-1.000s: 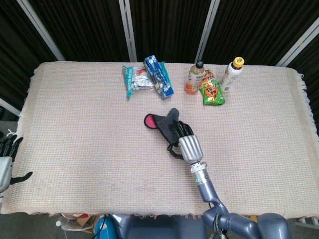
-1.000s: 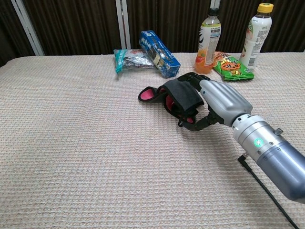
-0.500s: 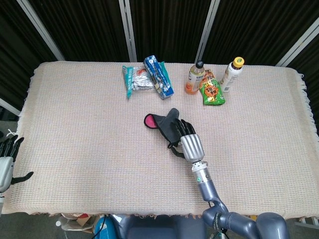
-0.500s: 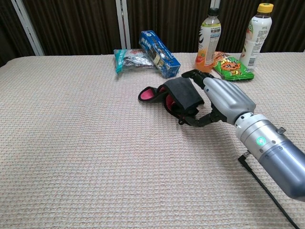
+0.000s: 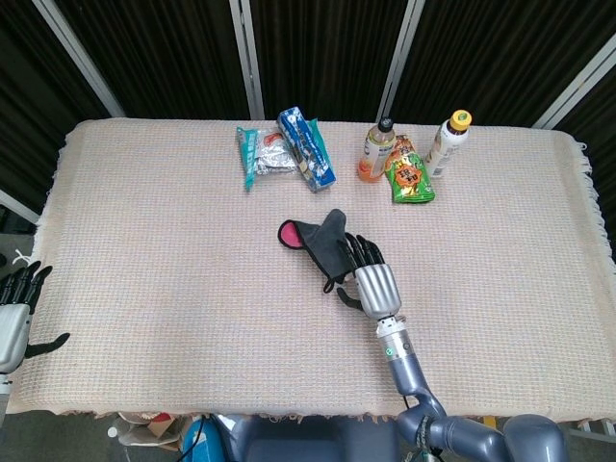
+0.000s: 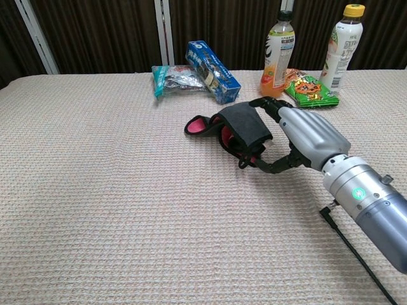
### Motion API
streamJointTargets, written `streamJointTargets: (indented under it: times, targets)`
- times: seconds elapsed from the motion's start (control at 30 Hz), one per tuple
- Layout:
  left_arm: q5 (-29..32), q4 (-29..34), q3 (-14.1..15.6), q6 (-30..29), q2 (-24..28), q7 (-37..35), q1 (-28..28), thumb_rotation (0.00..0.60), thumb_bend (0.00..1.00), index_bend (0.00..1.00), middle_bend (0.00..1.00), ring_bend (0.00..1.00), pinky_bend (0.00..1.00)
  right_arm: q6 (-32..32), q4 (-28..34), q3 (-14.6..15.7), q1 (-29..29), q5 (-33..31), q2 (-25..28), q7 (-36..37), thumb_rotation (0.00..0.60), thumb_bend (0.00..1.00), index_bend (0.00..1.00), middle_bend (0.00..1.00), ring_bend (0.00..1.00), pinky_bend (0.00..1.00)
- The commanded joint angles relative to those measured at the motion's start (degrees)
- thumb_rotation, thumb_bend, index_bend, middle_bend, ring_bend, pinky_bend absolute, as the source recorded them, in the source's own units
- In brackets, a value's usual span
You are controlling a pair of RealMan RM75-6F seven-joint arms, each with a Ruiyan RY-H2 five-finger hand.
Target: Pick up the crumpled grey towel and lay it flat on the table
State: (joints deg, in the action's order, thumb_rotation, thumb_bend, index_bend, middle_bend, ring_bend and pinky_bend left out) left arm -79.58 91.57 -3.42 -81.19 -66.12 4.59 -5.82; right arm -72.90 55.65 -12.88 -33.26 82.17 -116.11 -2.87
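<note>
Lying near the middle of the beige woven table cover [image 5: 144, 221] is one crumpled dark grey towel with a pink inner side [image 5: 322, 243] [image 6: 236, 130], its long axis running from the pink end at far left toward the near right, where the silver right hand [image 5: 371, 274] [image 6: 304, 136] is placed. Its dark fingers [image 6: 270, 108] are seen spread at the towel's edge, thumb below; whether anything is pinched cannot be told. One left hand [image 5: 14, 303] is seen off the table's left edge, fingers spread, nothing held. Counted at the far edge: two bottles [image 5: 375, 151] [image 5: 449, 142], one blue box [image 5: 306, 149], one silvery-teal packet [image 5: 265, 154], one green snack bag [image 5: 409, 176].
</note>
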Motion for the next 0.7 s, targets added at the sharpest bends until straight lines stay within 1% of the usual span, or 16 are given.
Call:
streamJointTargets:
  times: [0.03,0.43,0.47,0.7]
  targets:
    - [0.0,0.0,-0.1,-0.1,0.0,-0.1,0.0,0.600,0.00,0.00,0.00,0.00,0.02,0.0,-0.3,-0.3,-0.4,0.0,-0.5,0.1,0.600,0.28,0.10,0.09,0.06,0.13]
    - [0.2,-0.8,-0.3,-0.1,-0.2,-1.5,0.0,0.600,0.00,0.00,0.00,0.00,0.02,-2.5,-4.6,-3.4,-3.3,0.3,-3.8,4.2,0.600,0.28,0.10,0.09,0.06,0.15]
    - [0.3,-0.9,-0.3,0.0,-0.2,-1.5,0.0,0.600,0.00,0.00,0.00,0.00,0.02,-2.9,-4.9,-3.7,-3.5,0.4,-3.9,4.4,0.600,0.28,0.11,0.09,0.06,0.15]
    - [0.3,-1.1,-0.2,0.2,-0.4,-1.6,0.0,0.600,0.00,0.00,0.00,0.00,0.02,-6.0,-6.1,-5.8,-4.5,0.5,-4.6,5.5,0.600,0.28,0.25,0.09,0.07,0.17]
